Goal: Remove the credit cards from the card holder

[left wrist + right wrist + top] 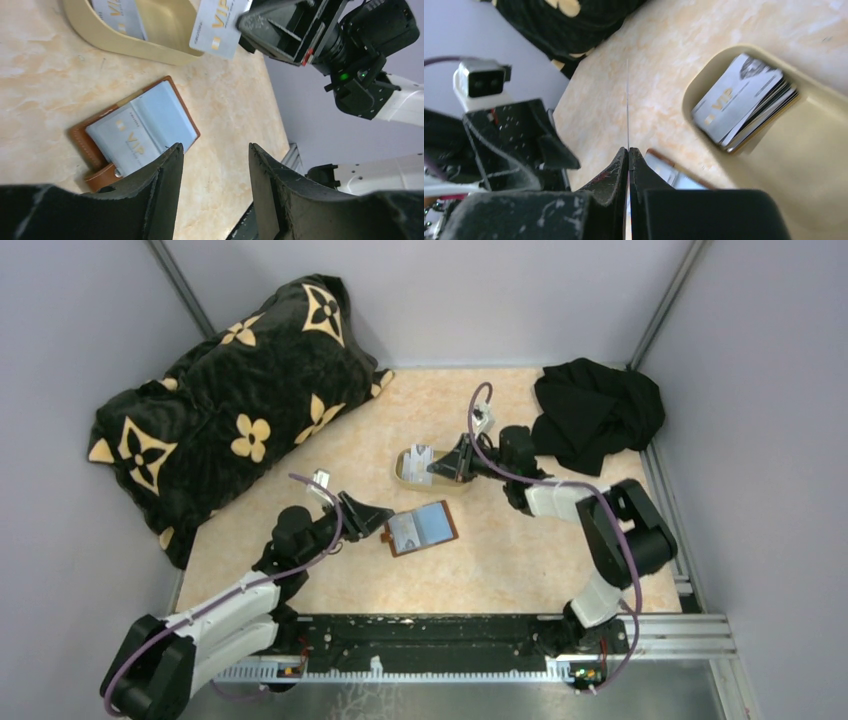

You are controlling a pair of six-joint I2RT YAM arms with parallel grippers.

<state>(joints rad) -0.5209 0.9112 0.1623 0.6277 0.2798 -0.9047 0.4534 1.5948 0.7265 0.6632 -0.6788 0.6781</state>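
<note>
The card holder [422,528] lies open on the table, brown outside and pale blue-grey inside. In the left wrist view the card holder [135,129] still has a white VIP card in one panel. My left gripper [378,520] is open and empty just left of it, as its own view [215,150] shows. My right gripper [447,468] is shut on a white VIP card [218,25] and holds it above the tan tray [405,480]. In the right wrist view the gripper [628,151] holds that card [627,100] edge-on. A stack of credit cards [739,100] lies in the tray [824,165].
A black pillow with tan flower marks [230,410] fills the back left. A black cloth [595,415] lies at the back right. Grey walls close in the table on three sides.
</note>
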